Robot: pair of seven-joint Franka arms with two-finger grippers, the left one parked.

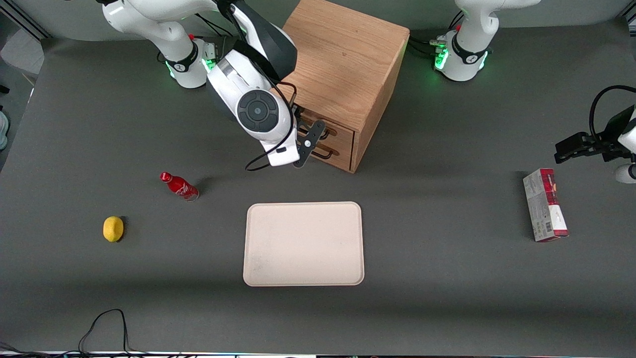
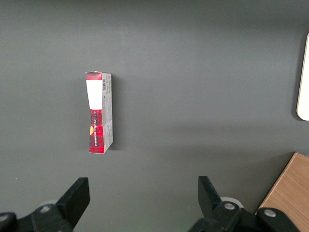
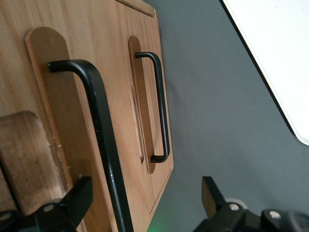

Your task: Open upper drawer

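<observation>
both fingers [image 3: 72, 200] of the gripper [image 3: 145, 203] straddle the upper drawer [image 3: 53, 96] handle [image 3: 104, 145]

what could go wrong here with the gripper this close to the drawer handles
1. The gripper is open in front of the cabinet, with the upper drawer's handle between its fingers near one finger; closing off-centre may slip off the thin wire.
2. The lower handle sits close by and looks alike, so a small drop could grab the wrong drawer.
3. The tray lies near the drawer fronts; the arm might bump it while pulling.
</observation>
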